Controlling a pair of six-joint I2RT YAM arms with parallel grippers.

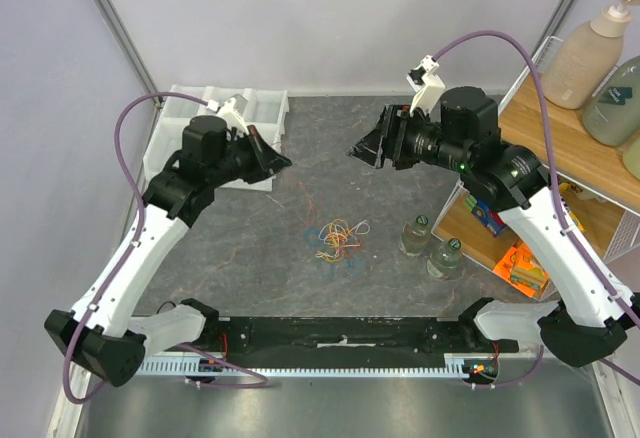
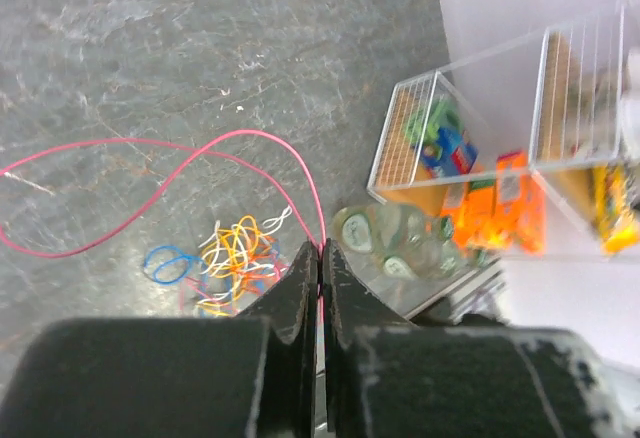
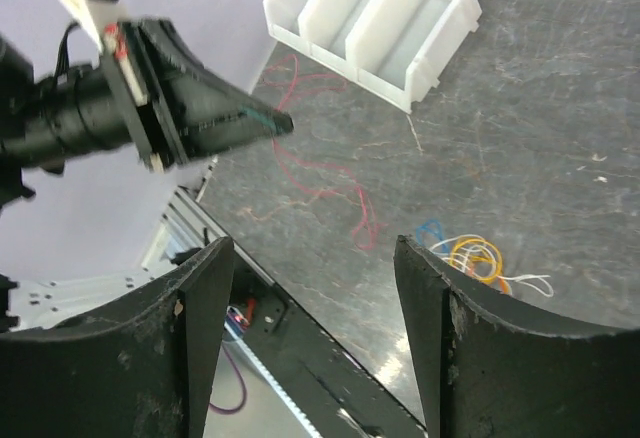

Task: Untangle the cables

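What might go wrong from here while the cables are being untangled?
The left gripper is shut on the red cable, whose slack lies near the pile; pulling may drag the pile along if the two are snagged. The thin cable is pinched only at the gripper's tip and might slip out. The open right gripper could knock the bottles beside the pile when reaching in.

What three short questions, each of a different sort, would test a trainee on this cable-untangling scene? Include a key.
1. True or false: the left claw is shut on the red cable.
2. Pick one. The right claw is: A) open with nothing between its fingers; B) shut on a blue loop; C) gripping the white bin.
3. Fill in: near the pile of cables on the table stand two clear ____.

Key: 1 true; 2 A; 3 bottles.
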